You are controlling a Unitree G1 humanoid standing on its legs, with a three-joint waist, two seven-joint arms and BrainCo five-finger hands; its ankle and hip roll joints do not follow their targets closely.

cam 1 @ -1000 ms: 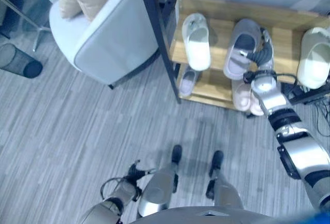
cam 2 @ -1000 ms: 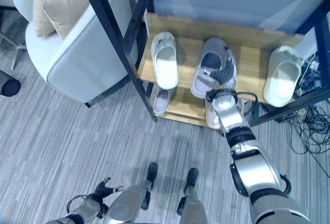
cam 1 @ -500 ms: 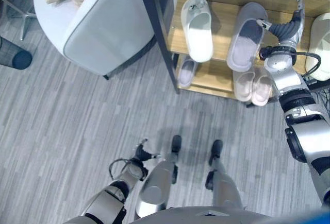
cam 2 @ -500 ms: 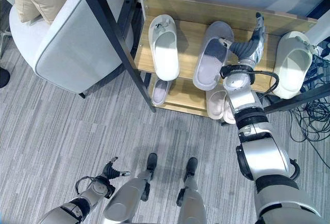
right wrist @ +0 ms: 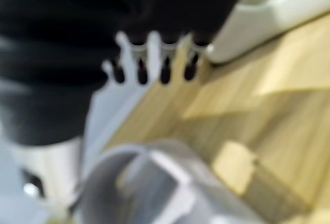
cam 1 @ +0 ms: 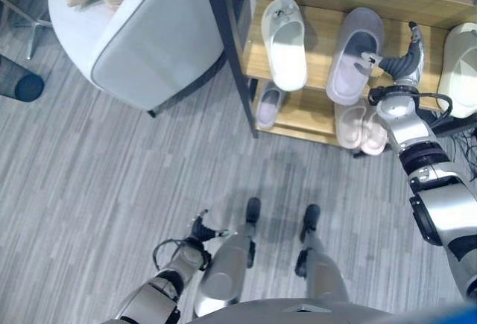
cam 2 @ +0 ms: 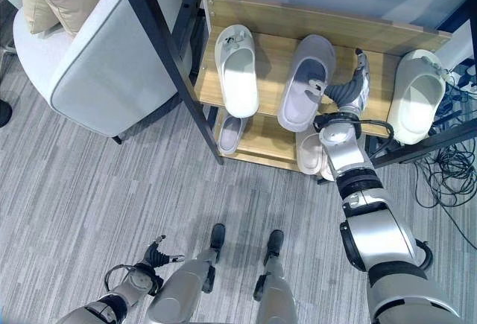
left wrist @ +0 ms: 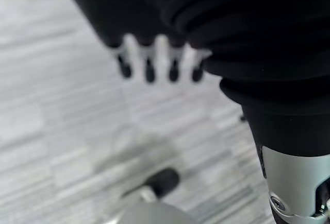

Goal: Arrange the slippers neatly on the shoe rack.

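Wooden shoe rack (cam 2: 376,41) w/ dark metal posts; grey armchair (cam 2: 97,78) beside; top shelf holds smooth white slipper (cam 2: 237,71), matte grey slipper (cam 2: 305,82), cream slipper (cam 2: 416,97); right hand (cam 2: 350,89) fingers straight, holding nothing, thumb by grey one; risk: a nudge skews it; left hand (cam 2: 153,258) relaxed, low.

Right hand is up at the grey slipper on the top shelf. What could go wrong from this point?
The right hand, fingers straight, is beside the grey slipper, whose heel overhangs the front edge of the top shelf. A sideways nudge might tip it off onto the pink pair below. The cream slipper on the other side of the hand also overhangs the edge, so a wide swing of the hand could knock it down.
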